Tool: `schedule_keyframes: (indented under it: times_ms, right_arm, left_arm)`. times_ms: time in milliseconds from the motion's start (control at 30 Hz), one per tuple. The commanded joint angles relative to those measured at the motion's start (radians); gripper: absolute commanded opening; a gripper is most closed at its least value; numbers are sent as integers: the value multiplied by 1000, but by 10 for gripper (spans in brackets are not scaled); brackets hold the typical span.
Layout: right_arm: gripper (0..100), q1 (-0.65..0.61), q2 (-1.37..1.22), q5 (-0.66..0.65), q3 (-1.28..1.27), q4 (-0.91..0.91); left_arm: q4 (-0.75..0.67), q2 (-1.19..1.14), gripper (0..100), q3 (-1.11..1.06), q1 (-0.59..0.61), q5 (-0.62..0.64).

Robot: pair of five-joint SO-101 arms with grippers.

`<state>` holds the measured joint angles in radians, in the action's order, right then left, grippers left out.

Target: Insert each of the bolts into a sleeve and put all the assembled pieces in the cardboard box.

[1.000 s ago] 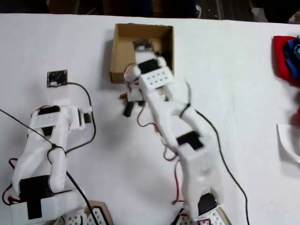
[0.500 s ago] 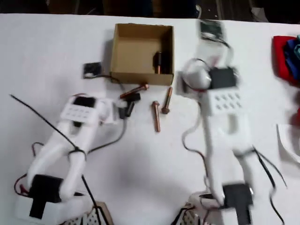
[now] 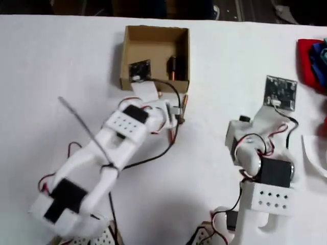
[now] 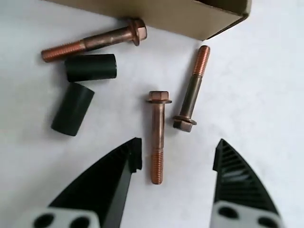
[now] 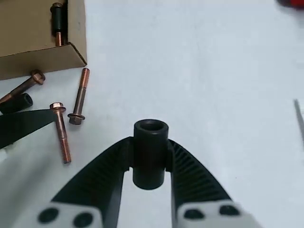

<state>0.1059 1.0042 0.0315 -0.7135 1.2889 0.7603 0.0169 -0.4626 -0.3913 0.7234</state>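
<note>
My right jaws are clamped on a sleeve [image 5: 150, 154], its bore showing, over bare table [image 5: 223, 71]. My left jaws are spread wide above a bolt [image 4: 157, 135] lying flat, threaded end in line with the gap. A second bolt [image 4: 191, 90] lies just beside it. A third bolt [image 4: 95, 40] lies along the box [image 4: 190, 14] wall, with a loose sleeve [image 4: 90, 67] and another sleeve [image 4: 72, 109] close by. In the box, one assembled piece [image 5: 58, 23] lies by a side wall.
</note>
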Motion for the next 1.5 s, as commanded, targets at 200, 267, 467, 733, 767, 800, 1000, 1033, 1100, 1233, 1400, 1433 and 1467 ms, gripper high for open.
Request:
schedule_keyframes:
  times_ms: [200, 267, 467, 733, 767, 800, 1000, 1033, 1100, 1233, 1400, 1433, 1467]
  right_arm:
    - [23, 91, 35, -11, -3, -27]
    - [23, 91, 35, -11, -3, -27]
    - [23, 91, 35, -11, -3, -39]
    - [23, 85, 35, -9, -5, -77]
    - [23, 85, 35, -9, -5, -77]
    - [23, 87, 35, -9, -5, -77]
    - [23, 88, 35, -9, -5, -90]
    - [23, 90, 35, -9, -5, -91]
    - [23, 90, 35, -9, -5, -91]
    - [23, 90, 35, -9, -5, -91]
    - [23, 91, 35, -9, -5, -91]
    - [23, 91, 35, -9, -5, -91]
    - [23, 91, 35, -9, -5, -91]
  left_arm:
    - [195, -316, 255, 384, -71, 15]
    - [252, -382, 255, 449, -49, 15]
    - [416, -503, 255, 628, 6, 17]
    - [451, -595, 247, 684, 11, 15]
    - [451, -605, 229, 685, 11, 15]
    - [450, -612, 202, 685, 11, 15]
    - [436, -623, 106, 685, 17, 9]
    - [436, -623, 105, 685, 18, 9]
    - [436, -618, 95, 685, 18, 9]
    - [439, -617, 19, 685, 18, 9]
    - [491, -582, 25, 687, 17, -21]
    - [520, -560, 25, 687, 12, -54]
    - [554, -535, 25, 687, 11, -94]
